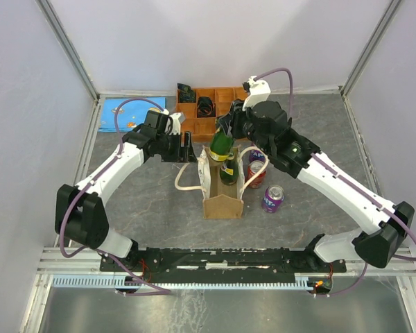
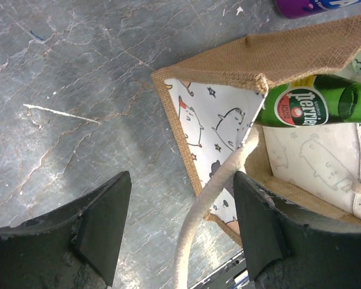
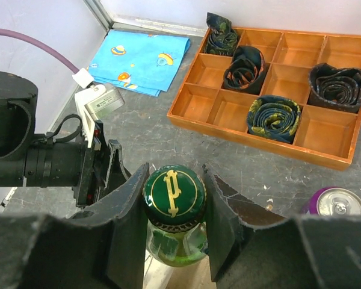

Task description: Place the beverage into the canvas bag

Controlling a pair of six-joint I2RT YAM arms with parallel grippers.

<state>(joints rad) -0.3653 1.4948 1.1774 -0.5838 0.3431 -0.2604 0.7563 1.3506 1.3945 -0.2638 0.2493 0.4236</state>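
Note:
The beverage is a green Perrier glass bottle (image 1: 222, 144) with a green and gold cap (image 3: 174, 194). My right gripper (image 3: 175, 174) is shut on its neck just under the cap and holds it tilted over the far end of the canvas bag (image 1: 222, 202). The bottle's lower body (image 2: 301, 106) is inside the bag's open mouth. The bag (image 2: 277, 57) is tan burlap with a cartoon-print lining and stands upright. My left gripper (image 2: 180, 180) is open at the bag's left rim. One cream rope handle (image 2: 210, 198) runs loose between its fingers, touching neither.
A wooden compartment tray (image 1: 215, 90) with rolled ties stands at the back. A blue printed cloth (image 1: 128, 114) lies at the back left. A red can (image 1: 256, 173) and a purple can (image 1: 272, 198) stand right of the bag, with a third can behind them.

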